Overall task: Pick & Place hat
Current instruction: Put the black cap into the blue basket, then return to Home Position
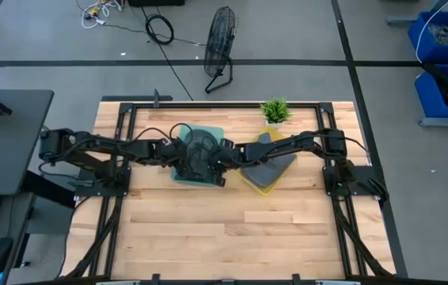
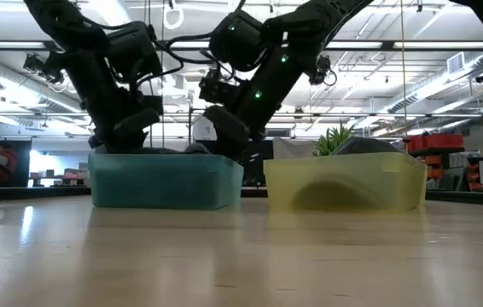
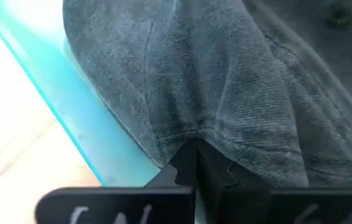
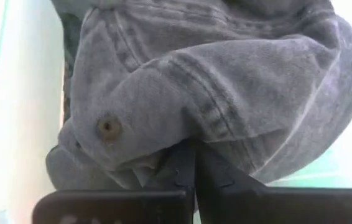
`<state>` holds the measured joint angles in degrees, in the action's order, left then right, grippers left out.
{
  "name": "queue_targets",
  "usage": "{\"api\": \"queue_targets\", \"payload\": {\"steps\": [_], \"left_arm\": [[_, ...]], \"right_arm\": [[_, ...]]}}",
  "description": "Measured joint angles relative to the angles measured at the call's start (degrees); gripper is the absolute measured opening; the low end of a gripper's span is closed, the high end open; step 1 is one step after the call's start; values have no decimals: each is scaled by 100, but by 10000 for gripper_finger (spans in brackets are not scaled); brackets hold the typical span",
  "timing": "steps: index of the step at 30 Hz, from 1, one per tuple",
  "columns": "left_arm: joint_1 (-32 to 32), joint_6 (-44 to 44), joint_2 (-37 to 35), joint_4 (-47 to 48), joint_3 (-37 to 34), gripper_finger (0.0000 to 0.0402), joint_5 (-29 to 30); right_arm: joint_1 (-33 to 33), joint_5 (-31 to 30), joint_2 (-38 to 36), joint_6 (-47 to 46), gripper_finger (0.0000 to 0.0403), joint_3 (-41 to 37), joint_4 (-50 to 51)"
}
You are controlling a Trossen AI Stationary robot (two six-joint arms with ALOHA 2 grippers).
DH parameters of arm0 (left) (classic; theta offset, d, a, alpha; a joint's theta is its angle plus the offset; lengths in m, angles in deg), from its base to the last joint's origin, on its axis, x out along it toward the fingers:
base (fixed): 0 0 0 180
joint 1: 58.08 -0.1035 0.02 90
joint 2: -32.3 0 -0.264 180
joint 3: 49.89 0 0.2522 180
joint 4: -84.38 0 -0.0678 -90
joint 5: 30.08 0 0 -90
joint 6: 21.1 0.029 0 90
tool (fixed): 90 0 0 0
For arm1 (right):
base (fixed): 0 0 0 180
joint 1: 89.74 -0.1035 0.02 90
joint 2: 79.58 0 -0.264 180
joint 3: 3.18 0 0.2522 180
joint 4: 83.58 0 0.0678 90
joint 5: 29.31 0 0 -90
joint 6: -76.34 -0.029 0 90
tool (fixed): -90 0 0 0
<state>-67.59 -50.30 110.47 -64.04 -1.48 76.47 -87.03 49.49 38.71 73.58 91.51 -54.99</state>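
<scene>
- Hat (image 1: 201, 152) sits in the teal bin (image 1: 215, 133), about the 12 o'clock half of the table, slightly toward 9 o'clock of centre. Grey denim, soft, creased, stitched seams.
- My left gripper (image 3: 196, 163) is closed, pinching a fold of the hat's denim; the twill weave is clear in my left wrist view, with the teal bin's translucent wall beside the cloth.
- My right gripper (image 4: 194, 163) is also closed on the hat, biting at a seam; both my wrist views show a small round eyelet (image 4: 107, 127) on the crown.
- High view: both my arms meet over the teal bin, left from 9 o'clock, right from 3 o'clock.
- Low view: the teal bin is frosted plastic, and the hat barely shows above its rim.
- Yellow bin (image 1: 249, 180) just beside the teal one at its 3 o'clock side, translucent, with a second grey hat (image 1: 276, 165) in it.
- Small green plant (image 1: 275, 110) at 12 o'clock of the yellow bin, on the wooden table (image 1: 232, 237).
</scene>
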Motion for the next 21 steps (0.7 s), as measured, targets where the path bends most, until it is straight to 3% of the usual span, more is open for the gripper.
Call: {"api": "queue_targets", "payload": {"steps": [8, 16, 21], "left_arm": [[-230, 37, -614, 837, -24, 5, 48], [210, 51, -2039, 982, -28, 12, 97], [575, 69, -3034, 1113, -19, 8, 137]], "right_arm": [[-33, 134, -404, 299, 2, -2, 529], [-174, 122, -1627, 438, 2, -12, 1817], [-303, -415, -2594, 437, 2, -12, 2540]]}}
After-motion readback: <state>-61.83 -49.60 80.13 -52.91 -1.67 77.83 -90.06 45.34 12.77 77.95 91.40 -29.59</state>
